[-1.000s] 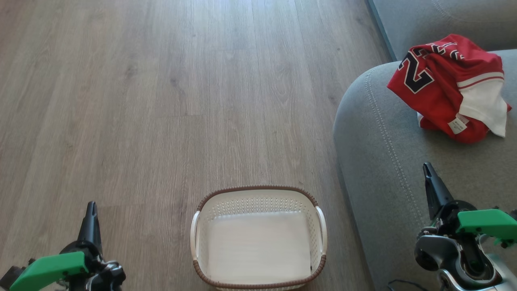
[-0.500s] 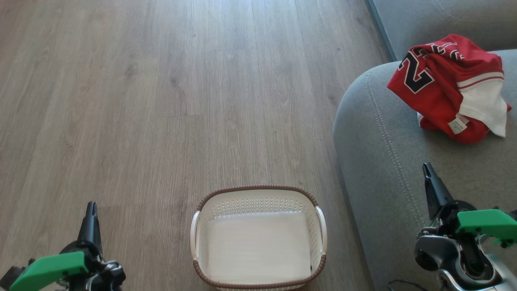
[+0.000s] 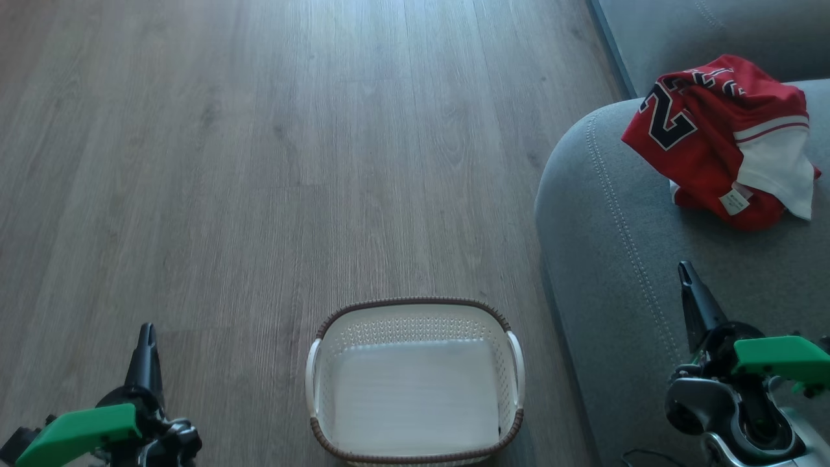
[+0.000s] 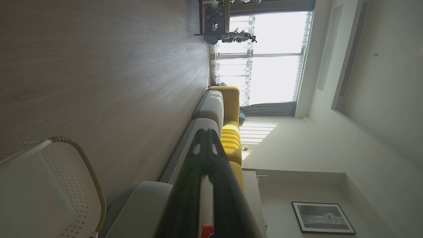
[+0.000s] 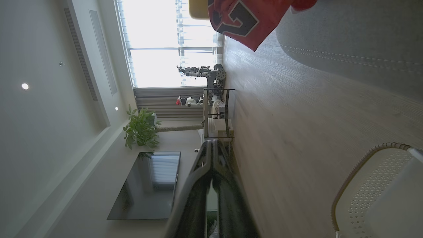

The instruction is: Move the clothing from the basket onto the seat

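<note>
Since the basket shows a bare white bottom in the head view, and the clothing lies as one crumpled red heap on the seat, well apart from the basket, I judge the transfer done or all but done. Left gripper hangs low over the wood floor to the basket's left. Right gripper is above the front of the seat cushion, near the heap but not touching it. Both are clenched on nothing: in each wrist view the two dark fingers meet at their tips with no cloth between them. Risks from here (judgement only, nothing observed): the heap sits close to the rounded cushion edge, and a red corner seems to overhang it in the right wrist view. A brush from the right arm when it pulls away, or any nudge to the cushion, could slide the thin fabric off onto the floor. Whether the heap is one garment or several cannot be told, since the folds hide the count.
</note>
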{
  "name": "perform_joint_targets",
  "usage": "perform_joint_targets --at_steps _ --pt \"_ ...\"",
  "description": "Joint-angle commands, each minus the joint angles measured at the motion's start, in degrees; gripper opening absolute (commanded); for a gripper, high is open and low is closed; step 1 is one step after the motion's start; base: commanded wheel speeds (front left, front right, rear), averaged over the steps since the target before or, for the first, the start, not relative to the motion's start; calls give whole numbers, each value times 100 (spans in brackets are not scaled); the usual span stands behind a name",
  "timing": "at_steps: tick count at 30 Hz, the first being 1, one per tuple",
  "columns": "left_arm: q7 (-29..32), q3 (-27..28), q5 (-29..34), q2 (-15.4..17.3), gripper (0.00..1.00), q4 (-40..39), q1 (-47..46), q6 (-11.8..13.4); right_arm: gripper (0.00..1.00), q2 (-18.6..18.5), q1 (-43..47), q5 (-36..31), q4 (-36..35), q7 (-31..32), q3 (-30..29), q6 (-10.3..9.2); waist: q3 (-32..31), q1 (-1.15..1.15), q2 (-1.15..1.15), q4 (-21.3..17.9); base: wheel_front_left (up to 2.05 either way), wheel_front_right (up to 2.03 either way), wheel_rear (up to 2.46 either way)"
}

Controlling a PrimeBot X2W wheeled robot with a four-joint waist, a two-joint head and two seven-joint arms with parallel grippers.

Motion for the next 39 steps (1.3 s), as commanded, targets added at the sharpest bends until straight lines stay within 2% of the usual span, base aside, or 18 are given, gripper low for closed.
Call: perform_joint_targets --at_steps 1,39 --pt "29 199 5 55 0 -204 -217 -44 0 -174 -242 39 -206 -41 68 47 0 0 0 0 0 0 0" --pt "31 201 7 53 0 -204 -217 -44 0 -182 -243 46 -210 -50 77 47 0 0 0 0 0 0 0"
